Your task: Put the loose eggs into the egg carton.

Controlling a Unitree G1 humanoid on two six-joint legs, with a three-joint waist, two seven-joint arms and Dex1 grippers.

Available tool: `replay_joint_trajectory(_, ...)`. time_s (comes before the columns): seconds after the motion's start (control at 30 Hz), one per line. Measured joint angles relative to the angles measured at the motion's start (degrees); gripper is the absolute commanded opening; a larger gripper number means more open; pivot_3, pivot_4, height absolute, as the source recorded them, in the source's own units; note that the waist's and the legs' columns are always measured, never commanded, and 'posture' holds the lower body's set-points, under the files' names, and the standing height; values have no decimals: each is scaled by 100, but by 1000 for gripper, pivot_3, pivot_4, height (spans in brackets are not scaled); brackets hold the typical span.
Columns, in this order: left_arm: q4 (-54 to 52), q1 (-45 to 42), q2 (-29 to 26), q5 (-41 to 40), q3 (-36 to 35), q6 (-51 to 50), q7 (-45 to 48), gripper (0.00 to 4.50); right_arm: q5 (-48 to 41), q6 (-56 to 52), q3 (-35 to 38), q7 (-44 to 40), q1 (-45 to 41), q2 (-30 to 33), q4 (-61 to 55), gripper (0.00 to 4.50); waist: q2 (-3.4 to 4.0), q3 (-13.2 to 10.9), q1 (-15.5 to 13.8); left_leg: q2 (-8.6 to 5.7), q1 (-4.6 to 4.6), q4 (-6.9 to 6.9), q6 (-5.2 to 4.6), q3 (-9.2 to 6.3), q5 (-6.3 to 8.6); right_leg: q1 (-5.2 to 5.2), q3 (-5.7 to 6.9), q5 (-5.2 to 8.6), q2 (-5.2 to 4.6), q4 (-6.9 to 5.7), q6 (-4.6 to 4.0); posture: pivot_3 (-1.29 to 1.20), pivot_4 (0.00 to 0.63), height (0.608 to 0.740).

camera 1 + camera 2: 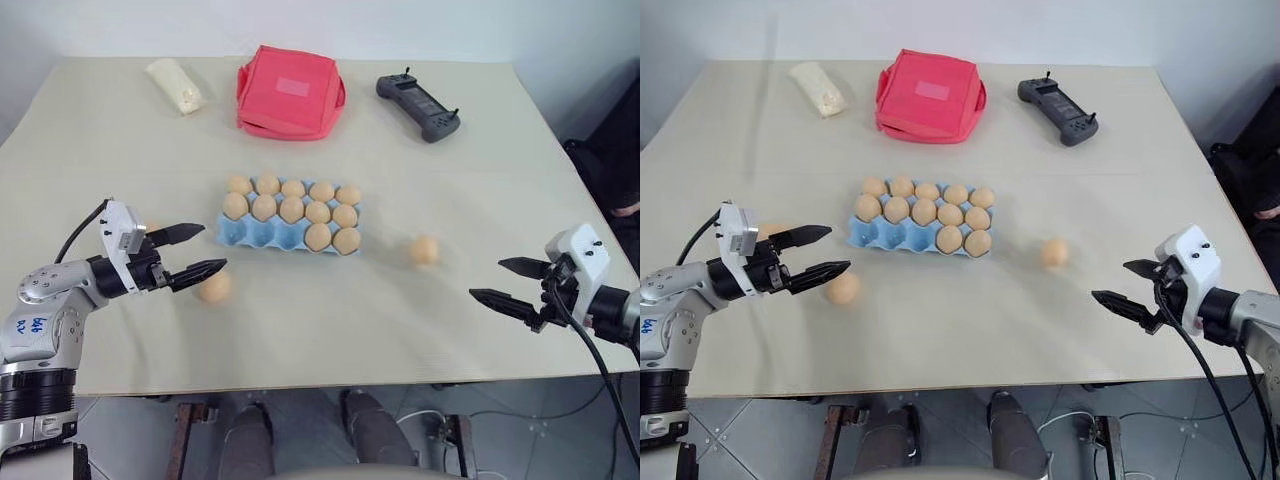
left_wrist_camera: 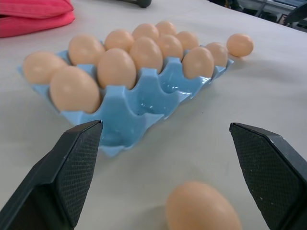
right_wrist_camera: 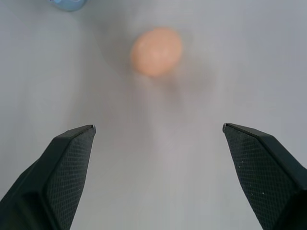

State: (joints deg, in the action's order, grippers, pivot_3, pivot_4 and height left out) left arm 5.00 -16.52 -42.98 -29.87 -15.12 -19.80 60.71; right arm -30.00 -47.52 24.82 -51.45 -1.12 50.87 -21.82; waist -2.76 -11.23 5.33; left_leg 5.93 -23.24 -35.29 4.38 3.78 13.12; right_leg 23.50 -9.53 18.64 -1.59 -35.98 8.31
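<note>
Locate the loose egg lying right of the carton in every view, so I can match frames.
Left eye view: loose egg on the table, right of the egg carton.
Right eye view: same spot, right of the carton.
Left wrist view: just past the carton's far end.
Right wrist view: straight ahead on bare table.
Shared landmark: the blue carton, whose corner also shows in the right wrist view.
</note>
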Motion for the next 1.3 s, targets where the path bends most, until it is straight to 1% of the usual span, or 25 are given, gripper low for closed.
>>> replay_joint_trajectory(0.07,0,-6,0,1,-1,1,0,4500,-35,34,-61,107,-151,-105,0,4454,0,0,6,0,0,-1,-2,0,-3,-1,-1,12,0,0,-28,0,150,740)
replay_joint_trajectory(0.13,-8,0,-1,2,-1,0,-2,4500,-37,129,-291,232,-392,-314,14,4454,0,0,15,-1,-1,-6,-2,0,-3,-1,-2,13,0,0,-30,0,150,740)
replay_joint_trajectory(0.3,-82,127,-36,2,-52,-7,-31,4500,135,525,-944,616,-1218,-925,697,4454,0,0,41,-1,-4,-5,0,0,-2,0,-3,11,-1,0,-27,0,150,740)
replay_joint_trajectory(0.37,-147,173,-63,1,-83,-9,-61,4500,282,699,-1129,741,-1450,-1085,997,4454,1,-1,39,-1,-4,0,1,0,-1,2,-2,0,0,-1,-6,0,150,740)
replay_joint_trajectory(0.4,-199,200,-74,1,-118,-9,-77,4500,402,857,-1240,869,-1676,-1254,1301,4454,1,-1,38,-1,-4,1,1,0,-1,2,-1,-17,0,-1,28,0,150,740)
replay_joint_trajectory(0.43,-222,214,-78,1,-145,-9,-90,4500,499,967,-1334,934,-1793,-1329,1477,4454,2,-1,41,-1,-4,2,2,0,0,3,-1,-23,0,0,38,0,150,740)
replay_joint_trajectory(0.5,-255,264,-92,1,-205,-9,-124,4500,715,1251,-1528,1015,-1927,-1464,1872,4454,2,-1,44,-1,-4,8,2,0,0,5,-1,-22,0,1,38,0,150,740)
replay_joint_trajectory(0.6,-290,388,-94,0,-245,-14,-147,4500,806,1421,-1637,1049,-1999,-1641,2226,4454,5,-3,42,-1,-6,11,4,2,1,8,-1,-20,0,1,38,0,150,740)
replay_joint_trajectory(0.77,-485,497,-94,-14,-325,-19,-229,4500,807,1522,-1809,928,-2123,-1774,2391,4454,5,-3,40,-1,-4,8,3,2,1,6,-1,-21,0,-2,39,0,150,740)
replay_joint_trajectory(0.87,-505,595,-93,-14,-376,-20,-251,4500,816,1557,-1929,889,-2125,-1820,2500,3862,5,-3,52,-1,-4,6,3,2,0,7,-1,-21,0,-3,40,0,150,740)
replay_joint_trajectory(1.1,-601,614,-92,-14,-410,-21,-332,4500,805,1500,-1995,873,-2096,-1827,2316,1692,5,-3,68,-1,-5,6,4,2,0,6,-1,-22,0,-2,40,0,150,740)
replay_joint_trajectory(1.17,-643,622,-90,-15,-410,-21,-355,4500,800,1476,-1995,860,-2048,-1811,2192,1318,6,-3,68,-1,-5,6,4,2,1,7,-1,-22,0,-3,40,0,150,740)
replay_joint_trajectory(1.3,-643,643,-86,-15,-411,-21,-366,4500,689,1310,-1976,832,-2021,-1721,1736,1141,6,-3,88,-1,-4,6,3,2,1,7,-1,-22,0,-3,40,0,150,740)
